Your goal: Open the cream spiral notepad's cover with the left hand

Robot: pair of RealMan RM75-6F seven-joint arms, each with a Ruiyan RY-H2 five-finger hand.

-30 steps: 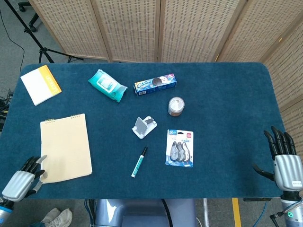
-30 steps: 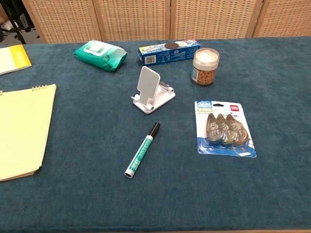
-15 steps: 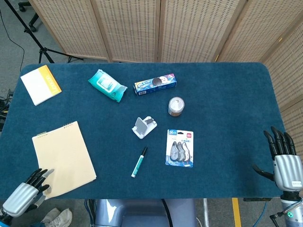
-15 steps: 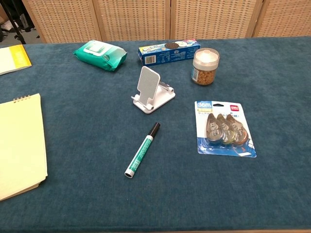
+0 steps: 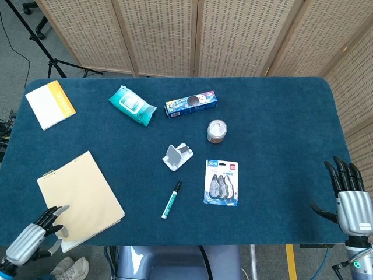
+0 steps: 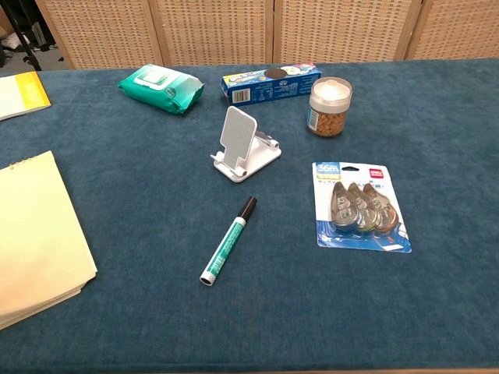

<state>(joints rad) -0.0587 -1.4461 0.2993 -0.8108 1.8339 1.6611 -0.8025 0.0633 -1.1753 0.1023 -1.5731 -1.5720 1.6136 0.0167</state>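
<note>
The cream spiral notepad [image 5: 81, 195] lies closed at the table's near left, turned at an angle, spiral binding at its far left end. Its near corner hangs over the front edge. The chest view shows its right part [image 6: 35, 234] at the left border. My left hand [image 5: 34, 238] sits at the table's front left corner and pinches the pad's near left edge, fingers lying on the cover. My right hand [image 5: 349, 195] is open at the table's near right corner, fingers spread and pointing away, holding nothing. Neither hand shows in the chest view.
A green marker [image 5: 171, 199], a white phone stand [image 5: 176, 156], a correction tape pack [image 5: 221, 182] and a snack jar [image 5: 217, 130] sit mid-table. Further back lie a wipes pack [image 5: 132, 105], a blue cookie box [image 5: 191, 103] and a yellow-white notebook [image 5: 50, 104].
My left hand has drawn back toward the front edge, dragging the notepad nearer and turning it counterclockwise until its corner overhangs. The right hand has not moved.
</note>
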